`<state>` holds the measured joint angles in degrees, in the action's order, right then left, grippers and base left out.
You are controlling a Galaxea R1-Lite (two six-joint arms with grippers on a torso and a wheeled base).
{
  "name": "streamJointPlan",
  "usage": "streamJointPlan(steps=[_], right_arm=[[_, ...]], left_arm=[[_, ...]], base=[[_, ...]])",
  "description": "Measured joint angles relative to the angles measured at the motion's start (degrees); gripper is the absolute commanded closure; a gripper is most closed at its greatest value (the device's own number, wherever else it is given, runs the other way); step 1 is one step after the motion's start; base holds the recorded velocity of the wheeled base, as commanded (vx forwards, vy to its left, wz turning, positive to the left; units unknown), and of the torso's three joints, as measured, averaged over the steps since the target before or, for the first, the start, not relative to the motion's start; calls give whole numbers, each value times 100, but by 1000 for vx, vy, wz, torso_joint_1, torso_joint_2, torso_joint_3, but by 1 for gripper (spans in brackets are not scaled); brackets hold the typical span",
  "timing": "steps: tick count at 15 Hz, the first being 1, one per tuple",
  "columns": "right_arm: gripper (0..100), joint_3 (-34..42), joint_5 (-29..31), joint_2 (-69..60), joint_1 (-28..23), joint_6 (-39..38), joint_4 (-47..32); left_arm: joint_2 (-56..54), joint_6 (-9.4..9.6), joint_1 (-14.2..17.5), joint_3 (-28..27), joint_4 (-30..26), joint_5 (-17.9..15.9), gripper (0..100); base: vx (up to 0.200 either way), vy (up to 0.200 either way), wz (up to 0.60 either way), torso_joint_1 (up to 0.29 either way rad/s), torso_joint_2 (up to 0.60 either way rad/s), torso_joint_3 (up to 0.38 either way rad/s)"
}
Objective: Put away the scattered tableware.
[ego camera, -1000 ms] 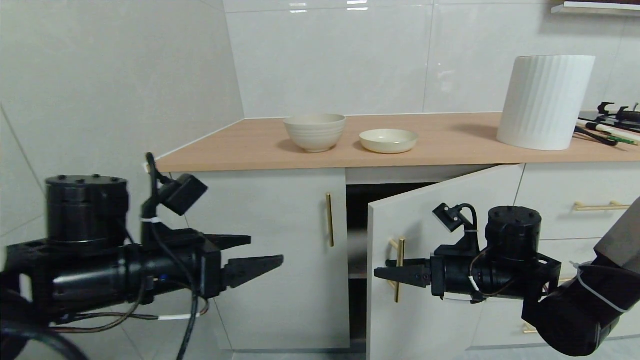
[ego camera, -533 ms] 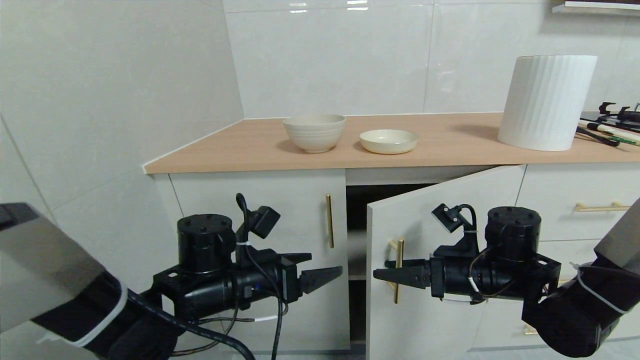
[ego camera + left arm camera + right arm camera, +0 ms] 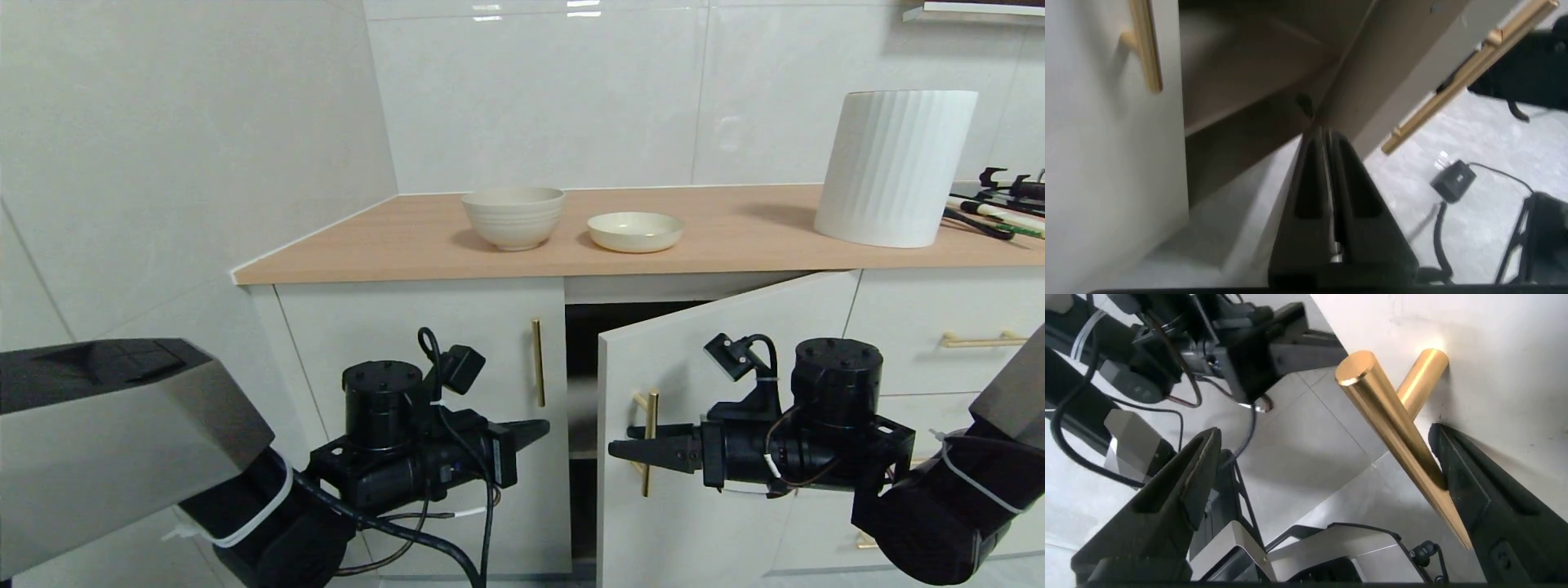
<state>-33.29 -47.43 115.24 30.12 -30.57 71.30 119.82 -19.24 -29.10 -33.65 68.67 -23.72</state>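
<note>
Right wrist view: my right gripper (image 3: 1327, 469) is spread, one finger on each side of the brass handle (image 3: 1396, 433) of the cupboard door (image 3: 694, 359), and neither finger presses on it. If I pull like this, I judge the round bar could slide out between the fingers and leave the door only partly open. At 9 o'clock from it in the head view, my left gripper (image 3: 535, 429) is pressed together and empty, low in front of the dark gap. A door swinging wider could knock it, or the two arms could crowd each other.

The tableware is up on the counter (image 3: 392, 245). A deep cream bowl (image 3: 513, 216) with ribbed sides sits at 11 o'clock from my right gripper. A shallow cream dish (image 3: 635, 230) sits at 12 o'clock, just beside the bowl but apart from it. Both are upright and look empty. Their smooth rims will likely be slippery to pinch.
</note>
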Motion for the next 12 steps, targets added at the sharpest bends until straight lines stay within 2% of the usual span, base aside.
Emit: streamJointPlan(steps=[5, 9, 12], right_arm=[[0, 2, 28, 0, 50, 11, -4], [0, 50, 33, 0, 63, 23, 7], [0, 72, 52, 11, 63, 88, 16]], left_arm=[[796, -24, -223, -995, 61, 279, 100], [1165, -27, -538, -1445, 94, 389, 100], [1276, -27, -708, -1541, 551, 552, 100]], base=[[0, 0, 0, 0, 0, 0], [0, 0, 0, 0, 0, 0], [0, 0, 0, 0, 0, 0]])
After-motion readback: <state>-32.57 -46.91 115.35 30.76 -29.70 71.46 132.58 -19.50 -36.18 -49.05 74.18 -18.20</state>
